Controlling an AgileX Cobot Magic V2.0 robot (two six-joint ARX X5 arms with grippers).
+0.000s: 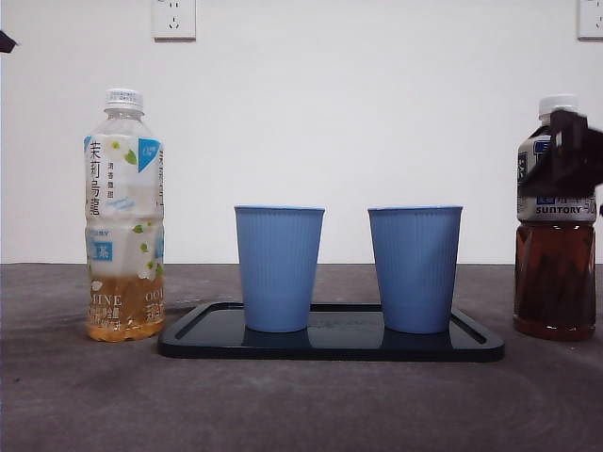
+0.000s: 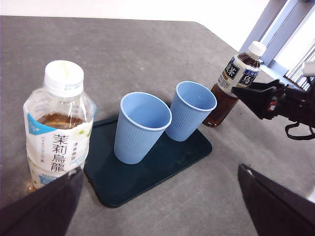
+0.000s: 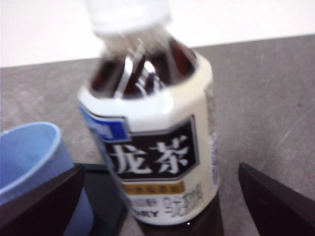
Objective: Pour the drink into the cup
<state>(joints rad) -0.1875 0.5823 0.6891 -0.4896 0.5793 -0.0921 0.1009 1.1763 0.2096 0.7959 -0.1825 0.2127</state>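
Observation:
A dark oolong tea bottle [image 1: 554, 273] with a white cap stands at the right of the table. It also shows in the left wrist view [image 2: 231, 86] and the right wrist view [image 3: 157, 142]. Two empty blue cups, the left cup [image 1: 278, 268] and the right cup [image 1: 415, 268], stand upright on a dark tray [image 1: 330, 347]. My right gripper [image 1: 565, 151] is open at the bottle's shoulder. In its wrist view [image 3: 160, 166] the jaws stand wide on either side of the bottle, apart from it. My left gripper [image 2: 160, 168] is open and empty, up by the jasmine bottle.
A clear jasmine tea bottle [image 1: 124, 217] with a little amber liquid and a white cap stands left of the tray; it also shows in the left wrist view [image 2: 59, 123]. A white wall with sockets lies behind. A black tip [image 1: 6, 41] shows at the top left corner.

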